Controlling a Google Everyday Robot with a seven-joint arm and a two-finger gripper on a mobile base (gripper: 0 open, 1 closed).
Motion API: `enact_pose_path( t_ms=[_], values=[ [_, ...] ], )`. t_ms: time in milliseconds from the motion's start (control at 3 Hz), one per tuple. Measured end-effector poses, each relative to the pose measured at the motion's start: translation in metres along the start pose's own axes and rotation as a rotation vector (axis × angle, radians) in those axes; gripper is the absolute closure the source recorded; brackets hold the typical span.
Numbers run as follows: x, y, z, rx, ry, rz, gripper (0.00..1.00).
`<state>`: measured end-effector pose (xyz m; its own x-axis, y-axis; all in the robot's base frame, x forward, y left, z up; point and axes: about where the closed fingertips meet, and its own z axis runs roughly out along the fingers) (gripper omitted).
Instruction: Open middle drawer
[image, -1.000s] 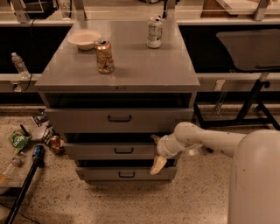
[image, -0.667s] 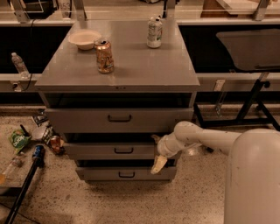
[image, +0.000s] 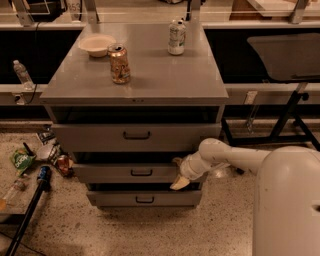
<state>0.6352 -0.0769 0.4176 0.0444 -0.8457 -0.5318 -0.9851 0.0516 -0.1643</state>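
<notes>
The middle drawer (image: 125, 173) is the second of three in a grey metal cabinet, with a small black handle (image: 141, 172) on its flat front. It sticks out a little past the cabinet body. My gripper (image: 178, 173) is at the right end of that drawer front, one finger above its top edge and one pale fingertip (image: 178, 184) below it. My white arm (image: 240, 159) reaches in from the right. The top drawer (image: 136, 136) sits above and the lowest drawer (image: 144, 198) below.
On the cabinet top (image: 165, 75) stand a brown can (image: 119, 64), a white bowl (image: 97, 45) and a pale can (image: 176, 37). Litter and a bottle (image: 22, 75) lie on the floor at left, beside a dark pole (image: 30, 207). A table frame (image: 290, 117) stands right.
</notes>
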Motion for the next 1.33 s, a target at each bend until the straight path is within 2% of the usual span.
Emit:
enact_pose_path(
  t_ms=[333, 667, 1000, 1333],
  values=[
    [0.005, 0.009, -0.006, -0.007, 0.025, 0.021, 0.64],
    [0.003, 0.009, -0.012, -0.007, 0.026, 0.022, 0.88],
    [-0.002, 0.007, -0.018, -0.007, 0.026, 0.022, 1.00],
    [-0.002, 0.007, -0.019, -0.007, 0.026, 0.022, 0.85]
  ],
)
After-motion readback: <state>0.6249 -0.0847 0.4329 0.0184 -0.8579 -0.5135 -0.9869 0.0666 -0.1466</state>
